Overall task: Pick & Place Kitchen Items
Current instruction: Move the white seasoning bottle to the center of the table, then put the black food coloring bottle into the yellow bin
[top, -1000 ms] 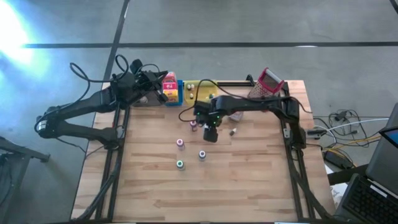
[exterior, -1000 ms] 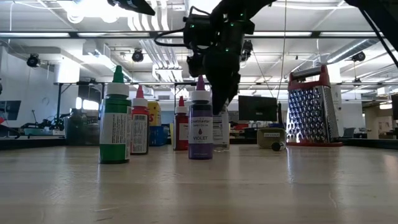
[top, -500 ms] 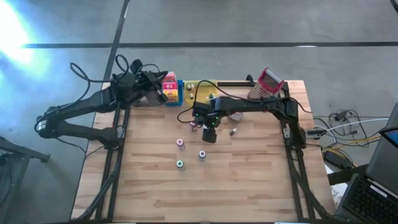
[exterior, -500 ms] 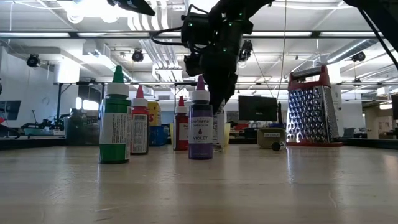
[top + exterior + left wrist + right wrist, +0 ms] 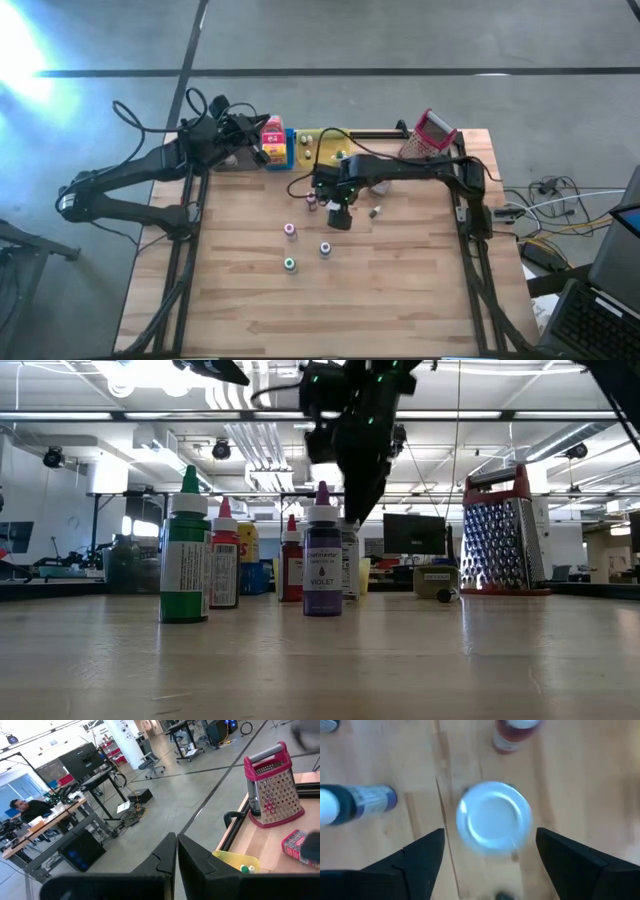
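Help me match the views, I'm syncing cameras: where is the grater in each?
High: grater at the far right corner, right of the yellow tray.
Low: grater at right, upright.
Left wrist: grater beyond the yellow tray.
Right wrist: not in it.
Landmark: yellow tray, high and left wrist.

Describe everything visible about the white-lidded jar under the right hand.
The white-lidded jar stands upright on the wooden table, seen from straight above, so only its round, plain white lid shows; its body is hidden. The right hand hangs over it, fingers spread to either side, clear of the lid. A red-capped bottle stands nearby, not touching.
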